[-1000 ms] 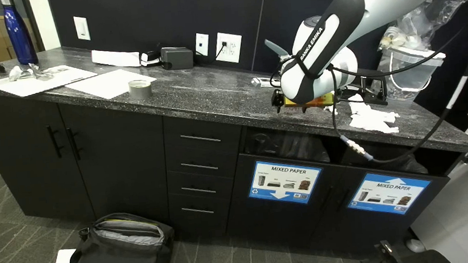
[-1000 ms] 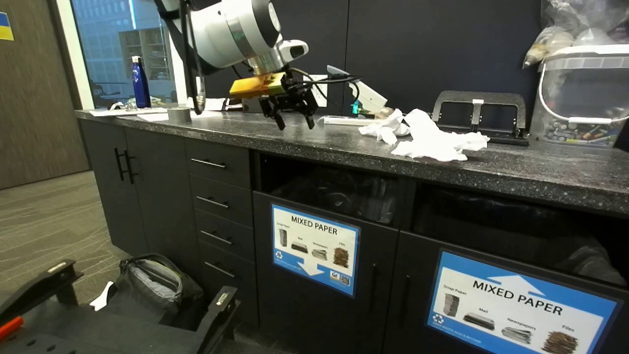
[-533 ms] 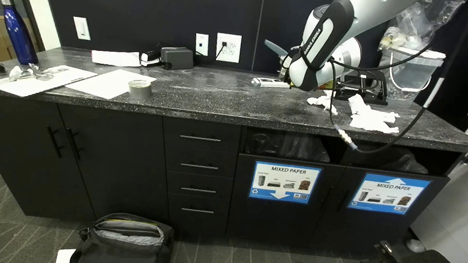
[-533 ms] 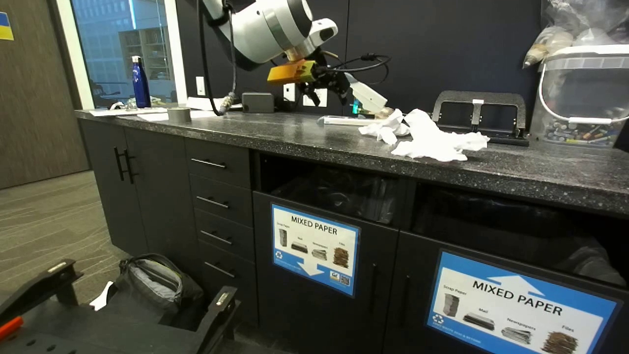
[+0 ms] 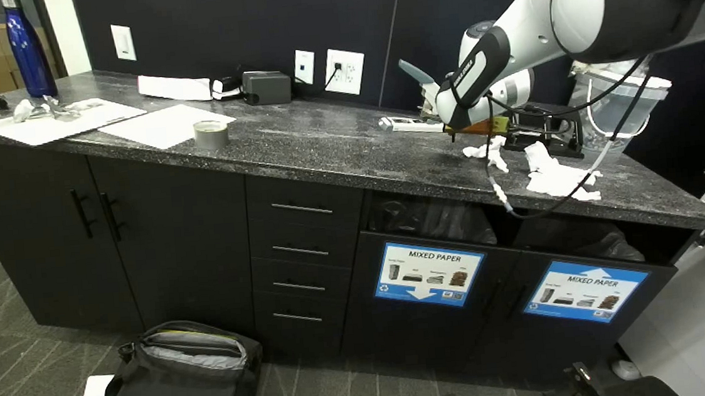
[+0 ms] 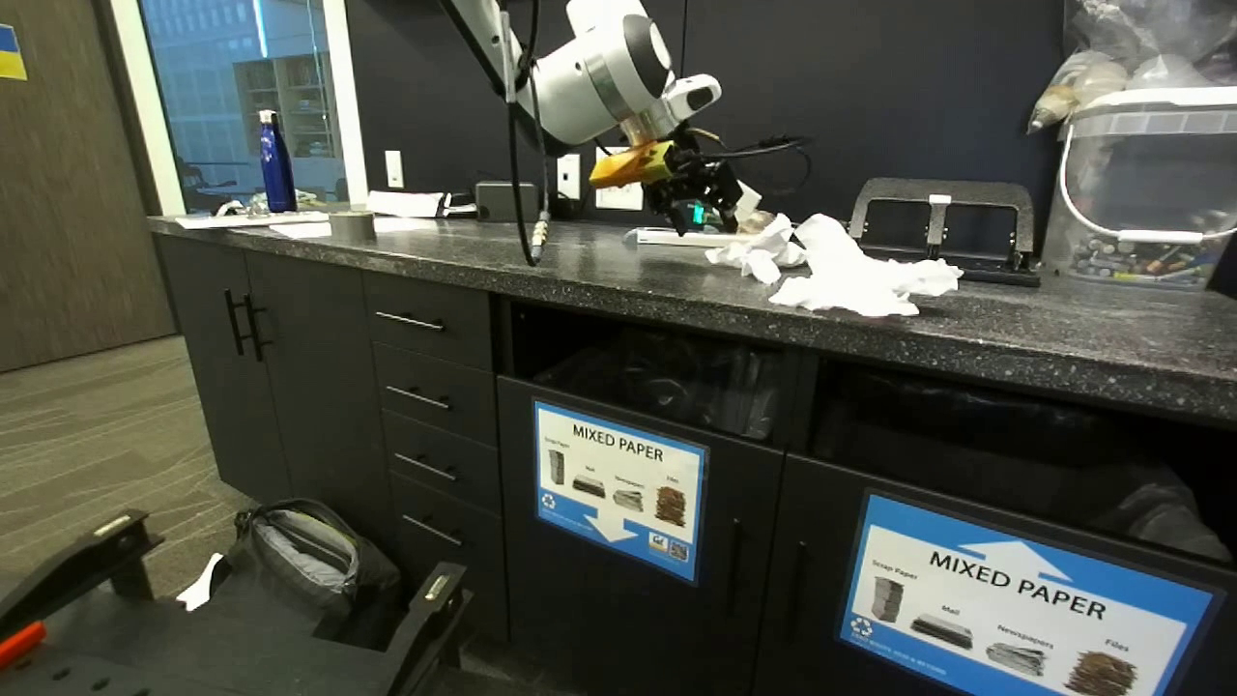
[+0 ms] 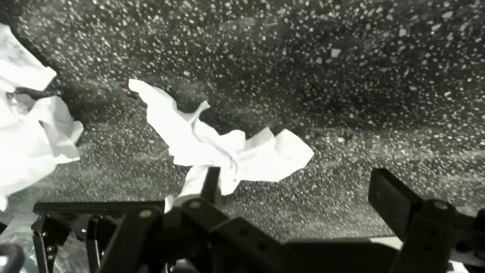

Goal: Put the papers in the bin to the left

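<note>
Hanging over the counter (image 6: 570, 259), the arm (image 6: 589, 87) points its spread gripper (image 7: 296, 182) down near papers (image 6: 850, 278).

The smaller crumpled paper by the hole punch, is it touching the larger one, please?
Apart: the wrist view shows countertop between the smaller paper and the larger paper.

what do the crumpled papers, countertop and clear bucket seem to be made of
Crumpled papers: thin, matte paper or tissue, judging by the creases. Countertop: stone or laminate with a slight sheen, given its pale speckles and soft reflections. Bucket: likely smooth, clear plastic, as its contents show through.
</note>
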`<state>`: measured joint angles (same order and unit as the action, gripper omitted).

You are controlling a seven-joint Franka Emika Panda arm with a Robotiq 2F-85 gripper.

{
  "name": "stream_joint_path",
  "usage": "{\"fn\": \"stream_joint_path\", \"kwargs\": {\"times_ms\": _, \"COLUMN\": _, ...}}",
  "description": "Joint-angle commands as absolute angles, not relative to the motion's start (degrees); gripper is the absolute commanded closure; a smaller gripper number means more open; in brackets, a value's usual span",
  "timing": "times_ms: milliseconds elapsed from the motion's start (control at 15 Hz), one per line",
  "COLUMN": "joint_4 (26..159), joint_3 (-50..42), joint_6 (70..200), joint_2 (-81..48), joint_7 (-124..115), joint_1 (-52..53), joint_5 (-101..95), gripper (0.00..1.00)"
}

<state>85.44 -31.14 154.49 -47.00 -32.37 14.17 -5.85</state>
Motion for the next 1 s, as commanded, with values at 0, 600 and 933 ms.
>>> {"fn": "stream_joint_path", "kwargs": {"times_ms": 0, "joint_4": 71.6, "joint_3": -23.5, "joint_6": 142.9, "joint_2": -51.4, "joint_7": -29.8, "joint_1": 5.7, "joint_5": -4.7, "gripper": 0.00}}
{"fn": "stream_joint_path", "kwargs": {"times_ms": 600, "joint_4": 55.7, "joint_3": -17.9, "joint_6": 129.6, "joint_2": -57.9, "joint_7": -30.1, "joint_1": -1.6, "joint_5": -5.9, "gripper": 0.00}}
{"fn": "stream_joint_path", "kwargs": {"times_ms": 933, "joint_4": 50.0, "joint_3": -16.8, "joint_6": 125.4, "joint_2": -61.8, "joint_7": -30.2, "joint_1": -3.3, "joint_5": -6.0, "gripper": 0.00}}
